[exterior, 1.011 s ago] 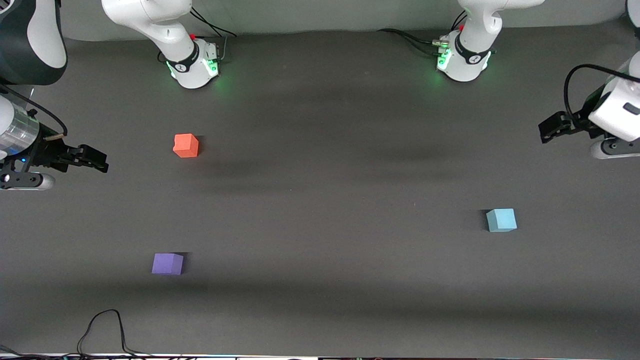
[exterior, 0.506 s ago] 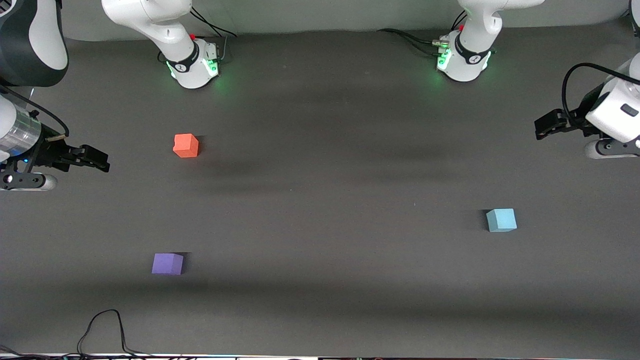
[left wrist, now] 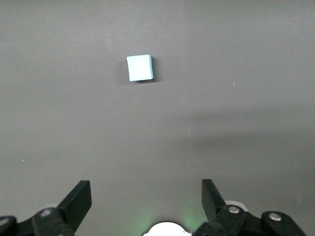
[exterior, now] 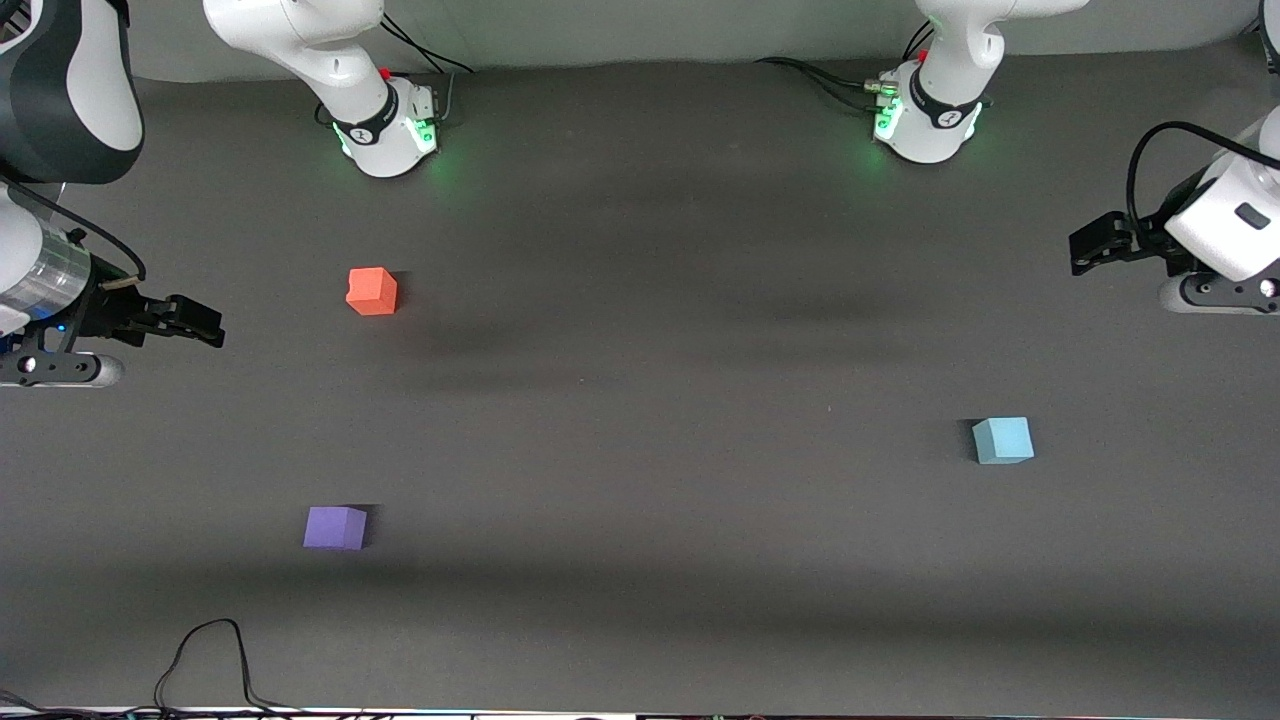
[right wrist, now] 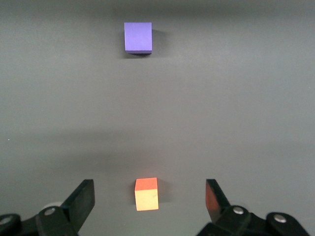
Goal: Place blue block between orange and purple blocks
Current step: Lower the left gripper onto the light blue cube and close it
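Front view: dark grey worktop point(exterior: 650, 400) with three small cubes, all resting flat and well apart. Blue block point(exterior: 1002, 440) alone in the lower half of the frame, toward the left arm's end of the worktop, untouched. Orange block point(exterior: 372, 291) in the upper half of the frame, toward the right arm's end. Purple block point(exterior: 335, 527) lower in the frame, nearer the camera than the orange one and almost straight below it, with bare worktop between the two. Loop of black cable point(exterior: 210, 650) at the bottom edge of the frame.

Left gripper point(exterior: 1085, 245) at the frame's edge by the left arm's end, up in the air over bare worktop, jaws wide apart and holding nothing. Right gripper point(exterior: 205, 325) at the other edge of the frame, also in the air over bare worktop, beside the orange block but clear of it, jaws wide apart and empty.

Left wrist view: blue block point(left wrist: 140, 67) ahead of the spread jaws, well apart from them. Right wrist view: orange block point(right wrist: 146, 194) seen in the gap between the spread jaws, lying on the worktop below them, purple block point(right wrist: 138, 37) well apart from both.
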`<state>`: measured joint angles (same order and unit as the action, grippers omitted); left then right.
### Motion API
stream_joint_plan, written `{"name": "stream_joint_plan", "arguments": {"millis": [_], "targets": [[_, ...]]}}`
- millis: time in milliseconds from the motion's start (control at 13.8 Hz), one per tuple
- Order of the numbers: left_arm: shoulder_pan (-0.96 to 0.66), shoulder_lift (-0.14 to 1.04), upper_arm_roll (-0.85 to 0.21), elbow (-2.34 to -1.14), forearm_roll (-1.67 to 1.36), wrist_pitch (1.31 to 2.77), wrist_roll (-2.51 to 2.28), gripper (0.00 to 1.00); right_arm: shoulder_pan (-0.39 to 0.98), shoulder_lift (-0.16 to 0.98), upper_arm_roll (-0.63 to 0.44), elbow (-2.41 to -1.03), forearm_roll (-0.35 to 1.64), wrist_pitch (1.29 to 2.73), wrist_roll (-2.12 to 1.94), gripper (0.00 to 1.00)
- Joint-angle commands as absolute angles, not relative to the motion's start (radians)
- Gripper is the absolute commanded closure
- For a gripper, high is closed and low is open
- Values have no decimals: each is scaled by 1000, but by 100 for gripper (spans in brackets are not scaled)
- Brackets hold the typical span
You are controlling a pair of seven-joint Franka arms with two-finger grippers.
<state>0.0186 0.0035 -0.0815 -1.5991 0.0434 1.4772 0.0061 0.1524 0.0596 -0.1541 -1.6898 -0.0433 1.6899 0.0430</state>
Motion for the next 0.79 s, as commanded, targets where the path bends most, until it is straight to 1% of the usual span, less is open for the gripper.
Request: {"name": "stream_joint_plan", "arguments": {"millis": [0, 144, 217, 433, 578, 722], "targets": [[55, 24, -80, -1586, 32, 1451, 37, 0, 163, 55, -166, -1697, -40, 1695, 25, 0], [90, 38, -77, -1632, 32, 1476, 52, 0, 163, 55, -167, -1697, -26, 1695, 21, 0], [121, 66, -77, -1646, 31, 1508, 52, 0, 163, 55, -167, -1697, -25, 1695, 21, 0], [141, 159, -77, -1709, 35, 1671, 52, 0, 161, 55, -167, -1698, -25, 1695, 20, 0], [150, 236, -75, -1727, 35, 1765, 52, 0, 163, 55, -167, -1698, -25, 1695, 20, 0], [150, 335, -77, -1739, 35, 1891, 52, 0, 163, 55, -167, -1698, -25, 1695, 20, 0]]}}
